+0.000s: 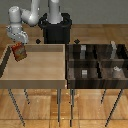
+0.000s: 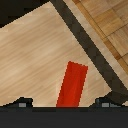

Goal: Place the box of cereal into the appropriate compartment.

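Observation:
The box of cereal (image 1: 19,51) is a small red-orange carton with a paler picture on its front. It stands below my gripper (image 1: 18,45), in the light wooden tray (image 1: 35,70) near its edge at the exterior view's left. The gripper is open above the box. In the wrist view the box (image 2: 72,85) shows as a red strip between my fingertips (image 2: 21,104), over the tray floor (image 2: 35,55). The dark compartment tray (image 1: 97,65) stands at the exterior view's right, far from the gripper.
The dark tray holds small grey and white items (image 1: 83,72) in several compartments. The robot's black base (image 1: 56,27) stands behind the trays. Both trays stand on thin metal legs over a wooden floor (image 2: 107,20).

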Controlling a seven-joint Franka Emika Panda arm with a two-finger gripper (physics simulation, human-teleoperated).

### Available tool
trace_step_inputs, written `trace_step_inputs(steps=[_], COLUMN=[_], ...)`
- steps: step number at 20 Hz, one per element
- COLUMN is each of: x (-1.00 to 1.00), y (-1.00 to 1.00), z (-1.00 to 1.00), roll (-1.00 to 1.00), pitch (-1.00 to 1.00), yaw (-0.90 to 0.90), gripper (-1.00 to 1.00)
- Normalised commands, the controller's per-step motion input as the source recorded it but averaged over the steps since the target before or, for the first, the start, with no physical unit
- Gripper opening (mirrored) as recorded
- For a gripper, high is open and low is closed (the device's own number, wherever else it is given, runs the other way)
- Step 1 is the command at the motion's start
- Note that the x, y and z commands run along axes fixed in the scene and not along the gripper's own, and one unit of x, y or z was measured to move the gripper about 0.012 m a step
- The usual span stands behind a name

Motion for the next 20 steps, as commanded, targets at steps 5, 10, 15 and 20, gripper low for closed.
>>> trace_step_inputs(steps=[5, 10, 15, 20], x=[0.00, 0.00, 0.00, 0.00], y=[0.00, 0.00, 0.00, 0.00], z=[-1.00, -0.20, 0.00, 0.20], roll=[0.00, 0.00, 0.00, 0.00], pitch=[0.00, 0.00, 0.00, 0.00], yaw=[0.00, 0.00, 0.00, 0.00], gripper=[1.00, -1.00, -1.00, -1.00])
